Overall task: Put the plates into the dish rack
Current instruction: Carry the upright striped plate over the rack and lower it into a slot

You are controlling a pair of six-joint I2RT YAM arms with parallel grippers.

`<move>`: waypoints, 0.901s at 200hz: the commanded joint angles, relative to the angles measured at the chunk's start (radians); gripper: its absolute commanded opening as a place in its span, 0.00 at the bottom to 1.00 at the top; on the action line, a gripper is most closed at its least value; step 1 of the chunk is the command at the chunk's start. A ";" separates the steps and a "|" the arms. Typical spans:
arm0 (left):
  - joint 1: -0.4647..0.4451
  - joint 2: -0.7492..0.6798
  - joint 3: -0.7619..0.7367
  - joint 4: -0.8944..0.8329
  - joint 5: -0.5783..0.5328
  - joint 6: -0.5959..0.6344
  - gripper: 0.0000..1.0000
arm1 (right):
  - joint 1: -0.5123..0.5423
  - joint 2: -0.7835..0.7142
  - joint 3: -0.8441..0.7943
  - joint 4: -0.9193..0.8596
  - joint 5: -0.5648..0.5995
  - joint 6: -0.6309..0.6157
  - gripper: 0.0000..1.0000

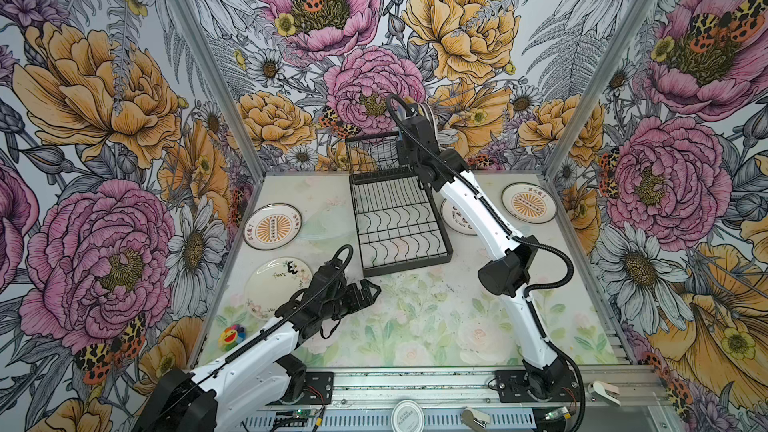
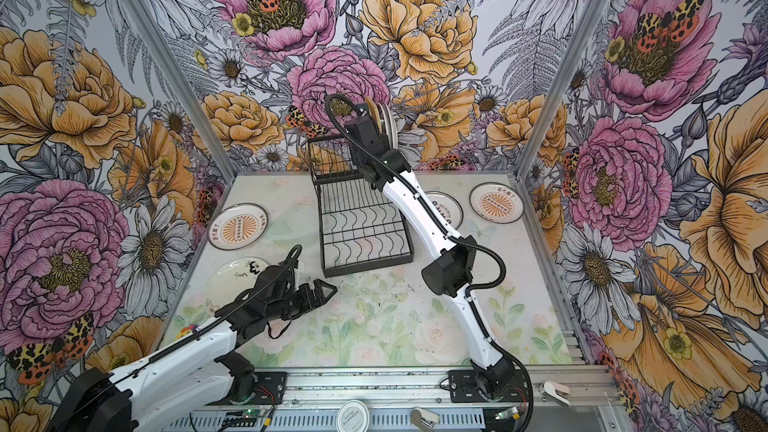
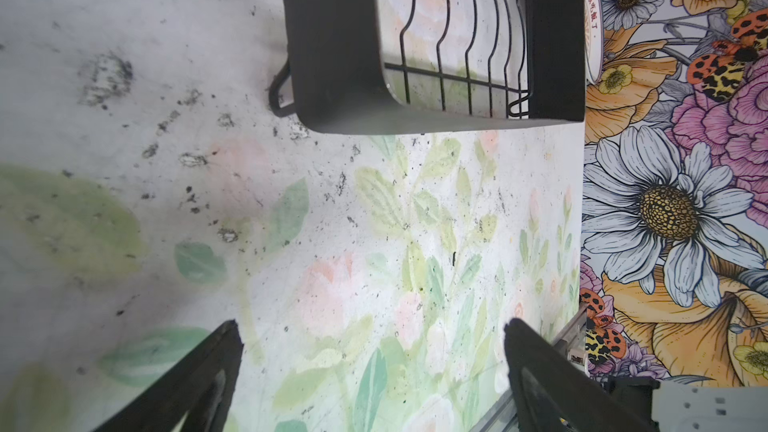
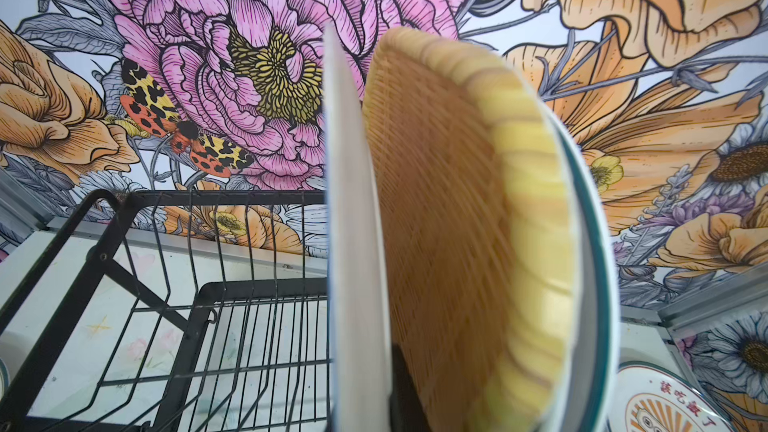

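The black wire dish rack [image 1: 395, 222] [image 2: 361, 226] stands at the middle back. In its raised tier, a yellow woven plate [image 4: 457, 222] and a teal-rimmed plate [image 4: 598, 284] stand on edge. My right gripper [image 4: 376, 405] is shut on a white plate [image 4: 353, 243] held upright beside them; one finger [image 4: 403, 388] shows between it and the woven plate. Flat on the table lie two sunburst plates [image 1: 272, 227] [image 1: 530, 203], a flower-rimmed plate [image 1: 278, 284] and a plate [image 1: 457, 218] partly under the right arm. My left gripper [image 1: 365, 288] [image 3: 372, 326] hangs open and empty by the rack's near corner.
A faint printed pattern [image 1: 328, 222] lies left of the rack. A small colourful flower toy [image 1: 232, 336] sits at the front left. A round white lid [image 1: 405, 415] rests on the front rail. Flowered walls close in three sides.
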 commanded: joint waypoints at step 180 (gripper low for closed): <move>0.015 -0.058 -0.006 -0.029 -0.048 -0.005 0.99 | 0.017 -0.162 -0.134 0.057 0.018 0.003 0.37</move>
